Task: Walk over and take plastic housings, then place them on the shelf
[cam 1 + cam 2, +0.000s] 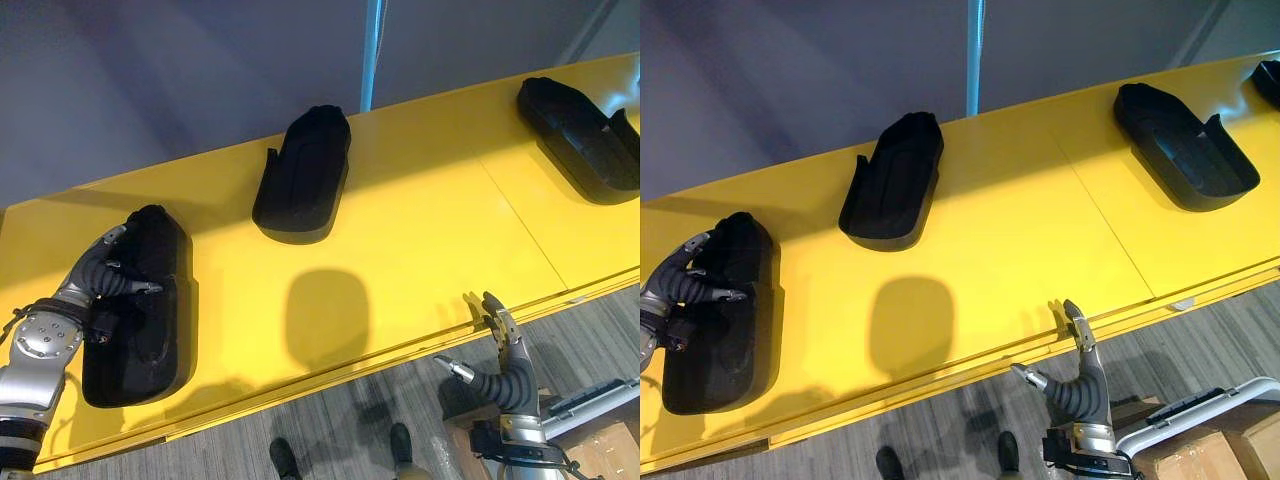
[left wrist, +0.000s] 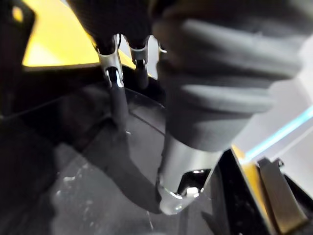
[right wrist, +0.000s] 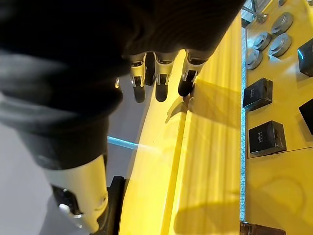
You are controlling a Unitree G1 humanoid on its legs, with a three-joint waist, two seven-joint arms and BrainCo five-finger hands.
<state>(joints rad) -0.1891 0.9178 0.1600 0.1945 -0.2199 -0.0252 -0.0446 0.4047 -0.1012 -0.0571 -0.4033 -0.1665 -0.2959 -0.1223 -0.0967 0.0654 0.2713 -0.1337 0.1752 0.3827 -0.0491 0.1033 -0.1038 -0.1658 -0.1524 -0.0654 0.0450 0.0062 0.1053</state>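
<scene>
Item: right hand (image 1: 510, 370), fingers straight and empty, just off the front edge of the yellow shelf (image 1: 420, 240), above grey floor (image 1: 330, 410) and a cardboard box (image 1: 600, 455).
Item: left hand (image 1: 100, 280), fingers open inside the nearest housing (image 1: 150, 340), which lies flat on the shelf.
Handling: likely best kept level, grip firm on the wall, clear of the front edge.
Items: middle housing (image 1: 303, 175); far housing (image 1: 585, 135), well apart.
Beyond: grey wall (image 1: 180, 70), pale pole (image 1: 372, 50).
</scene>
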